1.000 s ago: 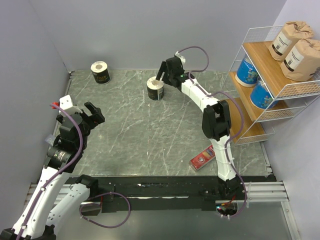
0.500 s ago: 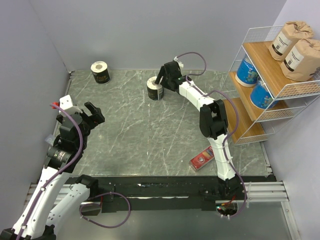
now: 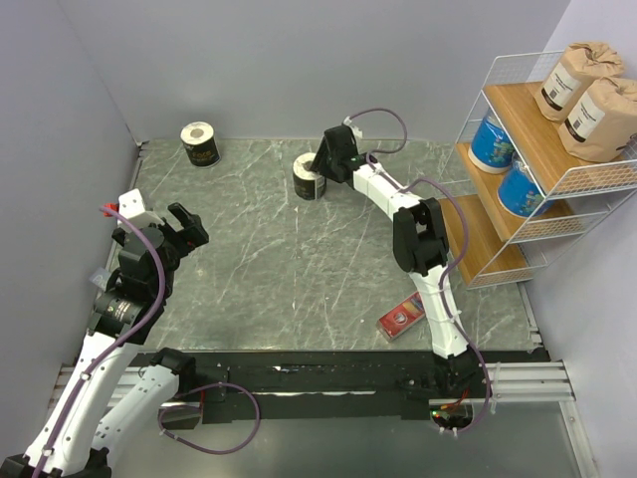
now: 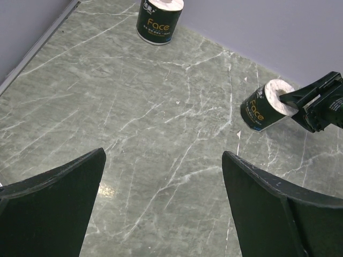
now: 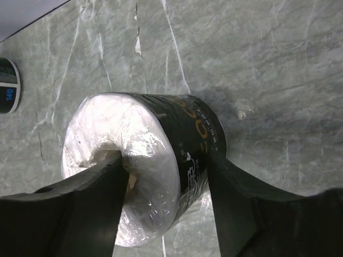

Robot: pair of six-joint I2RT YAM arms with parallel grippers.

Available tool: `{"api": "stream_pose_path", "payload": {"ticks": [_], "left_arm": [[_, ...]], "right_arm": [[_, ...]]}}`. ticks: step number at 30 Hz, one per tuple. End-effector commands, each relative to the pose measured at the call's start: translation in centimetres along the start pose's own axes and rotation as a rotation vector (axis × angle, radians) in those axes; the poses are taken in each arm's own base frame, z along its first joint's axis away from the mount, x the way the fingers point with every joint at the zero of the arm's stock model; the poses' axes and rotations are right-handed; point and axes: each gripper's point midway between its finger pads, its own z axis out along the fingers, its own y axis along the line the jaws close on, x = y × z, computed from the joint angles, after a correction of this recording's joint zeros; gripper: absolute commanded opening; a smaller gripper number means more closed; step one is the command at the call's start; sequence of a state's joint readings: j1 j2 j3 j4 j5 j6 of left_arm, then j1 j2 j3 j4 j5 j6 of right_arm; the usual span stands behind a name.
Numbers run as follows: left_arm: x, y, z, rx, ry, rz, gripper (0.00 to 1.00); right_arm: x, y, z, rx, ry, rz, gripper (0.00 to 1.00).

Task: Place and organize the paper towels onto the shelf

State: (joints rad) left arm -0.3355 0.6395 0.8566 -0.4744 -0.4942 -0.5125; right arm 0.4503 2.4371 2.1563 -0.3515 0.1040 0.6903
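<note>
My right gripper [image 3: 318, 165] is closed on a black paper towel roll with a white top [image 3: 310, 177] standing at the table's far middle. In the right wrist view one finger sits in the roll's core and the other presses its outer wall [image 5: 177, 134]. A second black roll [image 3: 201, 143] stands at the far left and also shows in the left wrist view [image 4: 158, 19]. The shelf [image 3: 495, 261] at the right holds two brown bags [image 3: 587, 95] on its top tier and two blue rolls [image 3: 506, 164] on its middle tier. My left gripper [image 3: 189, 227] is open and empty.
A flat red box [image 3: 403, 316] lies on the table near the right arm's base, in front of the shelf. Grey walls close the table at the back and left. The shelf's bottom tier is bare wood.
My right gripper has moved down onto the black roll, with one finger now in its core. The left arm has not moved.
</note>
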Motion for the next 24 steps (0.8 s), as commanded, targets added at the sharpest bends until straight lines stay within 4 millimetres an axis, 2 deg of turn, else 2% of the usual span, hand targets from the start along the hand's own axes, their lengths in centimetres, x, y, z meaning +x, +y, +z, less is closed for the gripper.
{"api": "stream_pose_path", "payload": {"ticks": [1, 3, 4, 5, 6, 7, 8, 9, 10, 11, 12, 13, 14, 15, 16, 17, 18, 19, 20, 22, 23, 24], "left_arm": [[-0.9, -0.6, 0.0, 0.023, -0.035, -0.013, 0.96], [-0.9, -0.6, 0.0, 0.023, -0.035, -0.012, 0.96], [-0.9, -0.6, 0.0, 0.022, -0.034, -0.012, 0.97], [-0.8, -0.5, 0.0, 0.021, -0.032, -0.01, 0.97], [-0.8, -0.5, 0.0, 0.021, -0.032, -0.01, 0.97], [-1.0, -0.6, 0.0, 0.025, -0.037, -0.014, 0.97], [-0.9, -0.6, 0.0, 0.023, -0.037, -0.013, 0.97], [-1.0, -0.6, -0.1, 0.025, -0.037, -0.014, 0.97], [-1.0, -0.6, -0.1, 0.029, -0.038, -0.015, 0.96], [-1.0, -0.6, -0.1, 0.027, -0.038, -0.014, 0.96], [-1.0, -0.7, -0.1, 0.031, -0.037, -0.015, 0.96], [-1.0, -0.7, -0.2, 0.033, -0.039, -0.016, 0.97], [-1.0, -0.7, -0.2, 0.035, -0.038, -0.016, 0.97], [-1.0, -0.7, -0.2, 0.036, -0.038, -0.016, 0.96], [-0.8, -0.8, -0.1, 0.04, -0.032, -0.014, 0.96], [-1.0, -0.9, -0.2, 0.043, -0.034, -0.017, 0.96], [-0.9, -0.9, -0.2, 0.044, -0.032, -0.015, 0.97], [-1.0, -1.0, -0.2, 0.046, -0.034, -0.015, 0.96], [-0.9, -1.0, -0.2, 0.046, -0.031, -0.016, 0.96], [-0.9, -1.0, -0.2, 0.048, -0.031, -0.015, 0.96], [-0.9, -1.1, -0.2, 0.052, -0.032, -0.014, 0.97], [-1.0, -1.1, -0.2, 0.05, -0.032, -0.016, 0.96]], "right_arm": [[-1.3, 0.9, -1.4, -0.007, -0.023, -0.041, 0.54], [-1.3, 0.4, -2.0, 0.006, -0.028, -0.063, 0.47], [-2.6, 1.0, -3.6, -0.009, -0.056, -0.088, 0.45], [-1.9, 0.0, -3.8, 0.01, -0.042, -0.109, 0.43], [-2.1, -0.2, -4.4, 0.016, -0.052, -0.125, 0.42], [-3.3, -0.1, -5.9, 0.016, -0.079, -0.156, 0.41], [-2.4, -1.1, -6.2, 0.037, -0.06, -0.185, 0.4], [-2.5, -1.5, -6.9, 0.045, -0.059, -0.204, 0.4], [-3.2, -1.7, -8.5, 0.056, -0.07, -0.245, 0.4], [-2.0, -3.4, -8.9, 0.094, -0.041, -0.267, 0.4], [-1.6, -4.0, -9.6, 0.107, -0.03, -0.284, 0.4], [-2.5, -4.0, -11.6, 0.105, -0.055, -0.321, 0.4], [-0.3, -6.3, -11.9, 0.145, -0.006, -0.349, 0.4], [0.1, -7.3, -12.6, 0.16, 0.002, -0.378, 0.4], [-0.2, -7.7, -14.3, 0.161, -0.01, -0.385, 0.4], [1.9, -10.0, -14.7, 0.201, 0.037, -0.398, 0.4], [2.6, -11.1, -15.4, 0.213, 0.052, -0.4, 0.4], [2.3, -11.4, -16.8, 0.209, 0.039, -0.398, 0.4], [4.4, -13.6, -17.3, 0.242, 0.08, -0.407, 0.4], [4.6, -14.6, -19.1, 0.25, 0.06, -0.397, 0.41], [6.1, -16.0, -19.5, 0.265, 0.084, -0.401, 0.42], [6.5, -16.2, -20.0, 0.257, 0.087, -0.399, 0.43]]}}
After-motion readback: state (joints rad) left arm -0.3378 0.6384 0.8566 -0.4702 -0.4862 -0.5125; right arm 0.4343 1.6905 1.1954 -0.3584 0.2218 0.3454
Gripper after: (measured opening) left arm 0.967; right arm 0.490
